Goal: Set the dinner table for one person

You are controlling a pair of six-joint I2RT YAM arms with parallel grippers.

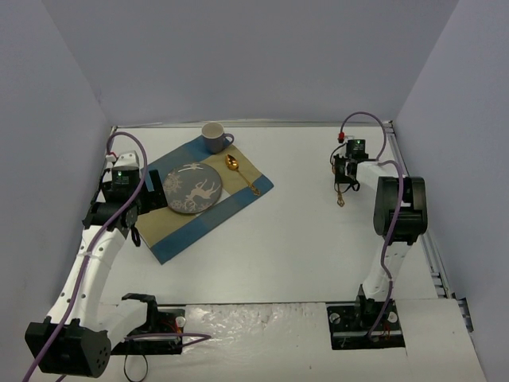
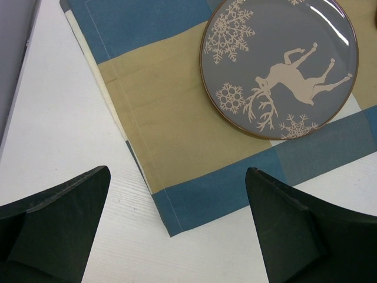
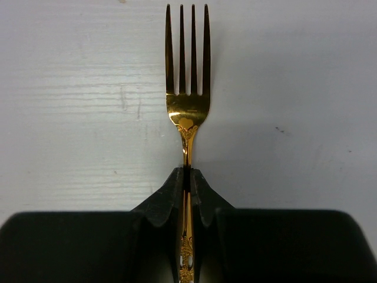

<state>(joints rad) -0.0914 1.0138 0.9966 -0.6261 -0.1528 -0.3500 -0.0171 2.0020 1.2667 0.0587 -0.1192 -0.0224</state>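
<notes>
The white dinner table (image 1: pixel 302 239) carries a blue-and-tan striped placemat (image 1: pixel 171 235) at the left. On the mat sit a grey plate (image 1: pixel 192 188) with a white deer pattern, a gold spoon (image 1: pixel 241 175) and a grey cup (image 1: pixel 214 138) at its far corner. My right gripper (image 1: pixel 342 187) is shut on the handle of a gold fork (image 3: pixel 187 88), tines pointing away over the bare table at the far right. My left gripper (image 2: pixel 177 236) is open and empty above the mat's near left corner (image 2: pixel 171 227), with the plate (image 2: pixel 280 65) beyond it.
Grey walls close in the table on the left, back and right. A metal rail (image 1: pixel 433 263) runs along the right edge. The arm bases (image 1: pixel 366 318) stand at the near edge.
</notes>
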